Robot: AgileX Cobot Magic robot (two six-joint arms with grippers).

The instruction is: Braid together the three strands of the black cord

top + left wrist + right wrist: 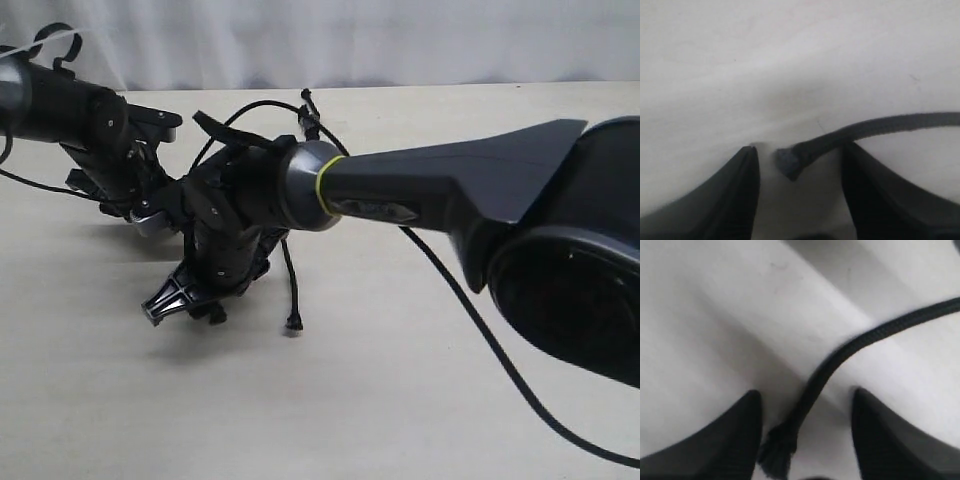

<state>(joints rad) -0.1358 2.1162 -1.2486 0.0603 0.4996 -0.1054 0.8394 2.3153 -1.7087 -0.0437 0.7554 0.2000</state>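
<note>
The black cord's bound head (308, 105) lies at the far middle of the table. One strand (291, 285) runs toward me and ends in a small tip beside the right arm's wrist. My left gripper (802, 150) is open just above the table, and a strand's flared tip (788, 163) lies between its fingers, touching neither. My right gripper (805, 395) is also open. Another strand (840, 355) passes between its fingers, its frayed tip (776, 452) close to one finger. In the exterior view both grippers (150, 215) (182, 295) sit low and close together at left. The third strand is mostly hidden.
The right arm (450, 190) reaches across the middle of the exterior view and hides much of the cord. A thick glossy robot cable (500, 350) trails over the table to the near right. The pale tabletop (330, 400) ends at a white backdrop.
</note>
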